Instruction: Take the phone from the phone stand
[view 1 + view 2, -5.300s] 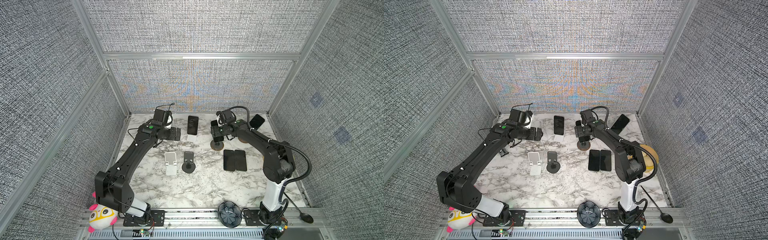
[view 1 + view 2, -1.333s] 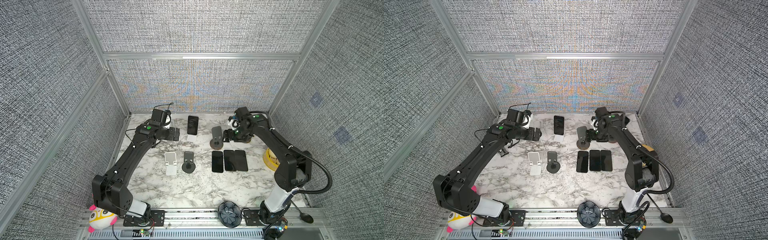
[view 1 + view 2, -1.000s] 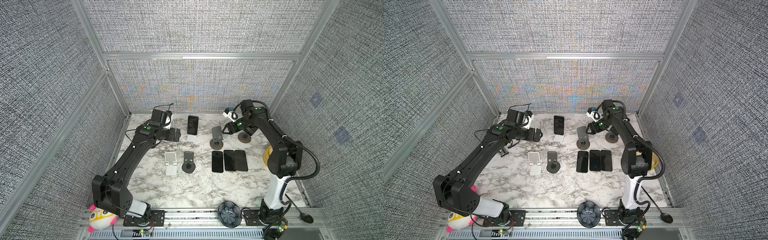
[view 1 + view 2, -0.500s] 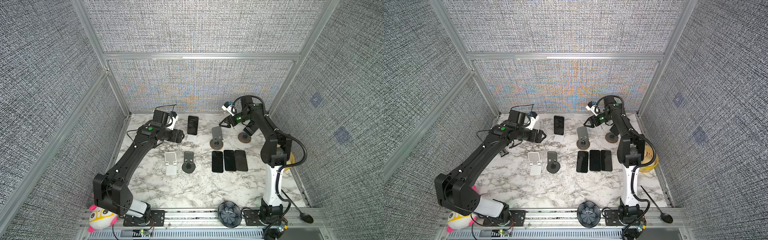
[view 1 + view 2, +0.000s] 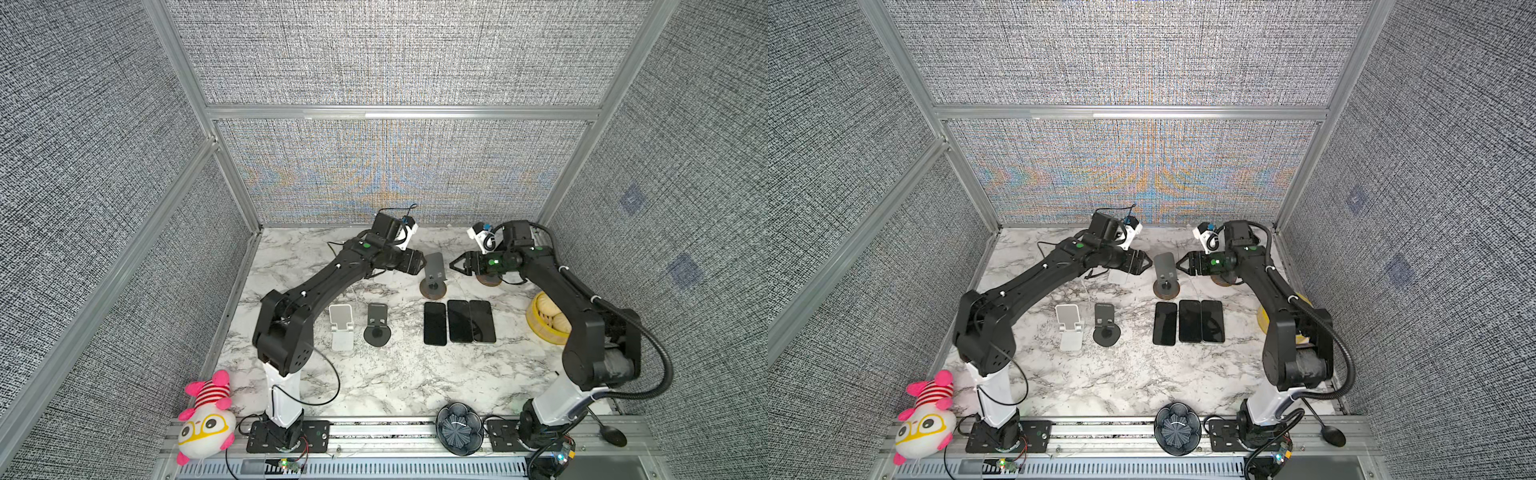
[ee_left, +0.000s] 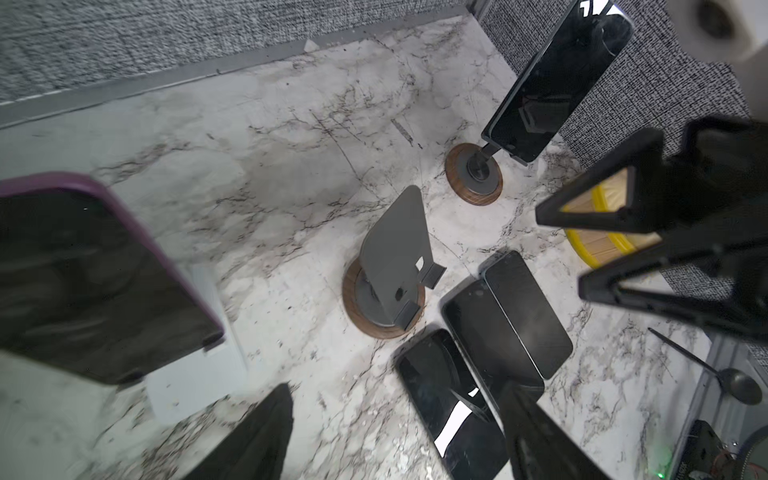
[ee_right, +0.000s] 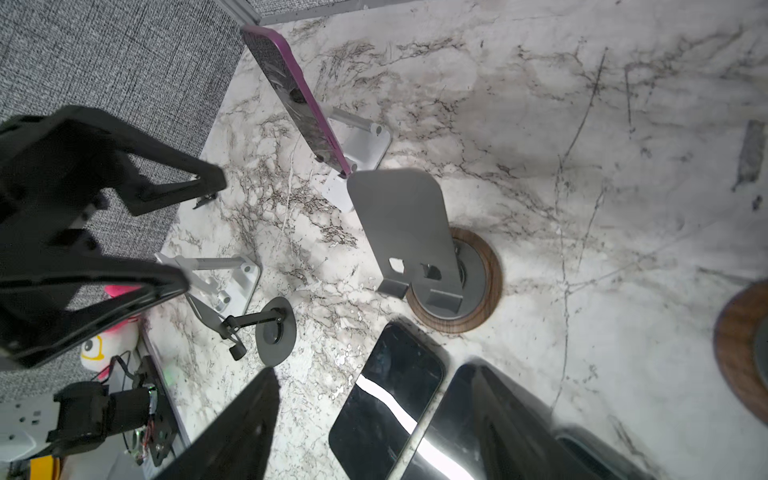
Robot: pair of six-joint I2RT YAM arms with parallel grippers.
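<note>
Right now my left tool (image 5: pixel 422 263) and right tool (image 5: pixel 454 266) both gape empty, flanking the bare grey stand (image 5: pixel 434 272); the purple-cased phone (image 7: pixel 291 95) apparently leans on its white stand (image 7: pixel 368 143).

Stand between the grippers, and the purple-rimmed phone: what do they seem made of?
Stand: back plate looks like matte grey sheet metal, thin with bent lips; plastic is possible. Base ring: wood, brown with visible grain. Phone: glossy dark glass, with reflections; purple rim looks like a matte soft case, perhaps silicone.
</note>
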